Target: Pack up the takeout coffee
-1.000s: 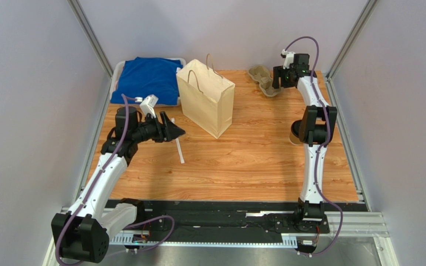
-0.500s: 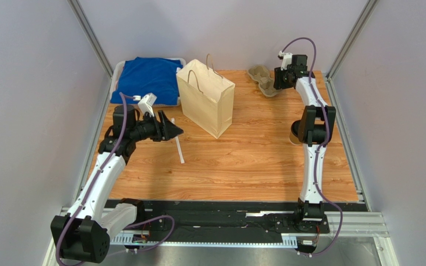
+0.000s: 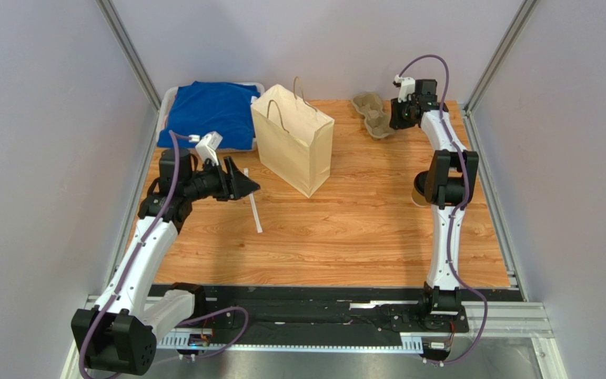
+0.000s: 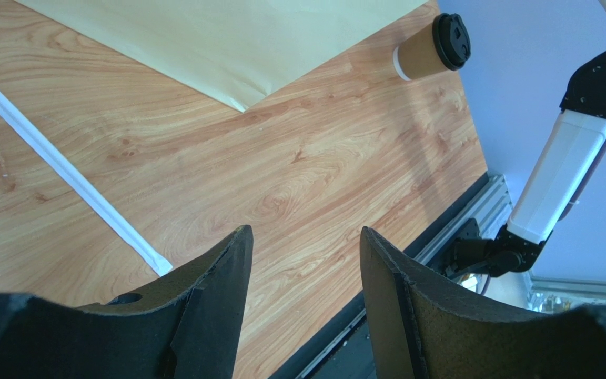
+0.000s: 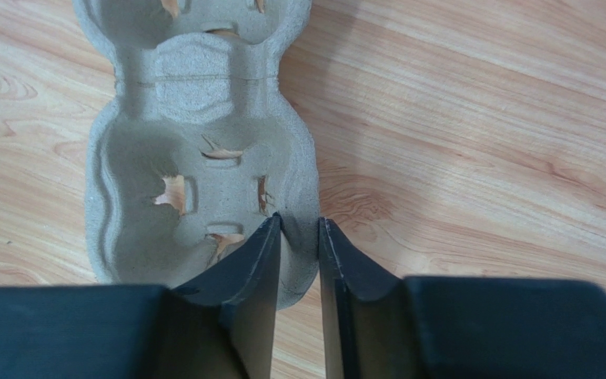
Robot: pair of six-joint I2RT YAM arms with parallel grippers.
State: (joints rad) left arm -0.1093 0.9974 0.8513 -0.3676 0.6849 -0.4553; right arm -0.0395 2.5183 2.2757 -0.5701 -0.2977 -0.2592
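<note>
Progress: early, nothing packed | takeout coffee (image 4: 433, 49) upright on table (image 3: 346, 229), right-centre of top view, outside paper bag (image 3: 293, 138) | right gripper (image 5: 299, 223) pinched narrow on cup tray (image 5: 195, 158) rim, upper right | left gripper (image 4: 306, 234) wide, empty, near straw (image 4: 61, 162), left-centre

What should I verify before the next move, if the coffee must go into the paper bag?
1. Right gripper on the pulp tray: jaws pinch its rim, ok.
2. Left gripper free: jaws open, nothing between them, ok.
3. Coffee cup upright with its lid on: ok.
4. Cup held by a gripper: not ok; it stands alone on the table.
5. Paper bag standing upright: ok.
6. Bag mouth open wide enough for the cup: cannot tell.
</note>
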